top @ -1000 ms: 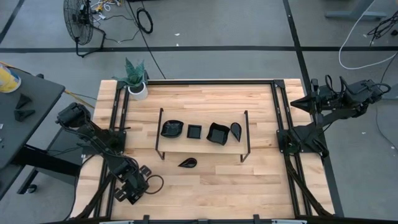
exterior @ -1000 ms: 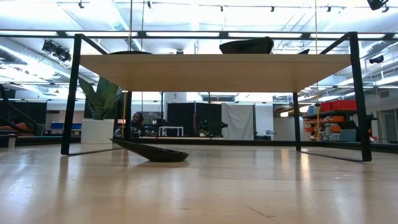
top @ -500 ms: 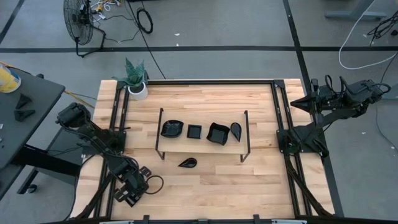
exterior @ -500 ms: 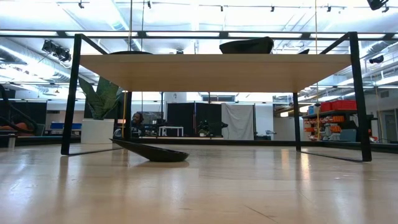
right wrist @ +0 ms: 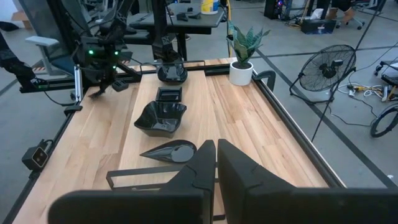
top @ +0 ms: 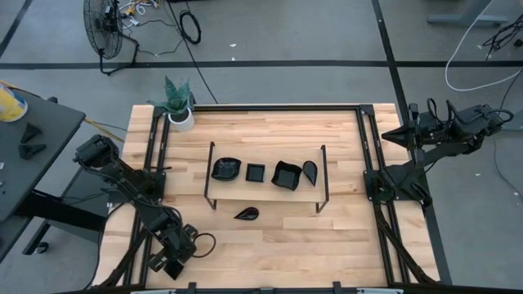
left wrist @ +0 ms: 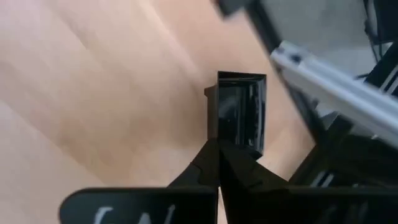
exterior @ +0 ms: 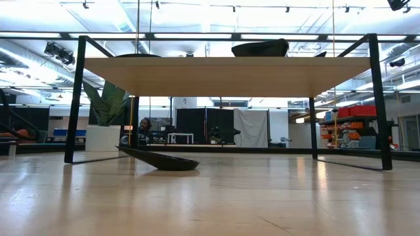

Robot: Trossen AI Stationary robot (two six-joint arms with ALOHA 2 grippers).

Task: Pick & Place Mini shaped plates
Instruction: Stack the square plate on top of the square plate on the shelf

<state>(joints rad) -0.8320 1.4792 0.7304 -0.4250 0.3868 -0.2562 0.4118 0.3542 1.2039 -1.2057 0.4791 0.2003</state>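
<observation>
square plate (left wrist: 241,118) between closed jaws

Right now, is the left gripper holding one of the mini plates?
Yes. In the high view the left gripper sits shut on a square plate at the table's front-left corner, apart from the teardrop plate on the wood.

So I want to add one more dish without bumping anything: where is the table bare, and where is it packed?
Bare wood runs between the white pot and the wire frame, and along the near edge past the lone teardrop plate. The shelf is crowded: four black plates sit in a row. The left end effector crowds the near left corner.
</observation>
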